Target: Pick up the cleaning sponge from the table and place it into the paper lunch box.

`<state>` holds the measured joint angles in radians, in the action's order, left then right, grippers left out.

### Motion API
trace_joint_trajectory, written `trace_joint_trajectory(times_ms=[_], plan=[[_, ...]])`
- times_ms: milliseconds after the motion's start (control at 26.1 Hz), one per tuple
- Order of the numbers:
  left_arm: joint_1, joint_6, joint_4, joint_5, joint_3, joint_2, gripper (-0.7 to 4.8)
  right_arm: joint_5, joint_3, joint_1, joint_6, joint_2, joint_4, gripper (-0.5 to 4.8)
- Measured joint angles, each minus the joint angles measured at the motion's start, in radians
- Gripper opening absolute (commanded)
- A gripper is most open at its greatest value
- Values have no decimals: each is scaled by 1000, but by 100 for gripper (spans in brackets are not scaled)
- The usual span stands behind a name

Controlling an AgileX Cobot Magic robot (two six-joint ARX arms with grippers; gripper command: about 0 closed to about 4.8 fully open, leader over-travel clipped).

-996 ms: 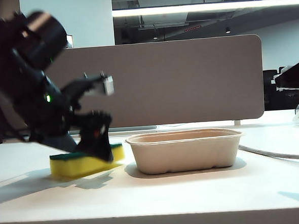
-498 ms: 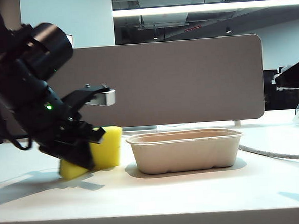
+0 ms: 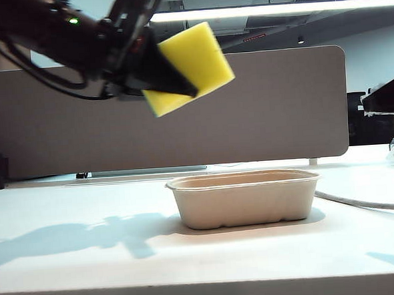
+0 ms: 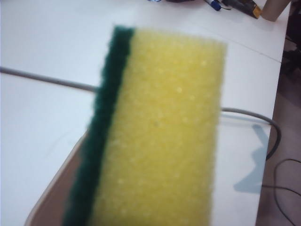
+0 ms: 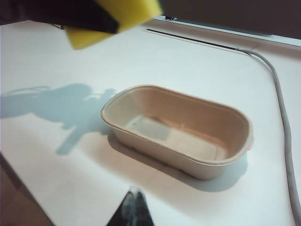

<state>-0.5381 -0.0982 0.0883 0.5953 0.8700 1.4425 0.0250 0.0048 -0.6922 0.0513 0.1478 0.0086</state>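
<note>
The near part of the white table point(image 3: 70, 262) is bare except for a pale blue shadow of the arm, cast on the left half of the surface. Farther in, slightly right of centre, the paper lunch box point(image 3: 243, 198) is seen standing upright on the tabletop, open side up; in the right wrist view its inside point(image 5: 183, 132) is shown to hold nothing. A grey cable point(image 3: 361, 203) is laid on the table to the right of the box, curving away toward the far right.

Above the table and well clear of it, the cleaning sponge point(image 3: 189, 68) is held in the air, tilted, up and to the left of the box, its right corner reaching over the box's left end. It is clamped between the fingers of the left gripper point(image 3: 162, 73), whose dark arm enters from the upper left. In the left wrist view the sponge point(image 4: 160, 136) fills most of the picture, yellow foam with the dark green scouring layer point(image 4: 99, 132) along one edge.

The right gripper point(image 5: 134, 207) is seen only as a dark blurred tip at the near edge of its own wrist view, held off from the box; its fingers are together, with nothing between them.

At the far edge of the table the grey-brown divider panel point(image 3: 281, 109) is set upright.
</note>
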Motion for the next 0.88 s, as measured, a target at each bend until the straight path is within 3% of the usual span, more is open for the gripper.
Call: trace_joint_trajectory(times_ms=[115, 192, 268, 307, 345, 498, 690, 728, 767, 805, 843, 882], plan=[[-34, 2, 3, 3, 60, 66, 69, -1, 0, 0, 0, -1, 0, -5], [-64, 3, 5, 2, 69, 103, 146, -1, 0, 0, 0, -1, 0, -5], [-92, 2, 9, -49, 73, 144, 277, -2, 0, 0, 0, -1, 0, -5], [-98, 2, 13, -67, 74, 158, 437, -2, 0, 0, 0, -1, 0, -5], [-102, 2, 9, -94, 73, 182, 479, -2, 0, 0, 0, -1, 0, -5], [-98, 16, 10, -193, 74, 182, 479, -3, 0, 0, 0, -2, 0, -5], [-95, 34, 27, -213, 81, 166, 479, -3, 0, 0, 0, -2, 0, -5], [-95, 49, 23, -200, 82, 147, 368, -3, 0, 0, 0, -2, 0, -5], [-95, 55, 19, -190, 82, 129, 152, -3, 0, 0, 0, -2, 0, -5], [-95, 59, 16, -183, 82, 109, -24, -3, 0, 0, 0, -2, 0, -5], [-95, 66, 8, -179, 82, 79, 20, -3, 0, 0, 0, -2, 0, -5], [-95, 68, -1, -179, 82, 50, -1, -3, 0, 0, 0, -2, 0, -5]])
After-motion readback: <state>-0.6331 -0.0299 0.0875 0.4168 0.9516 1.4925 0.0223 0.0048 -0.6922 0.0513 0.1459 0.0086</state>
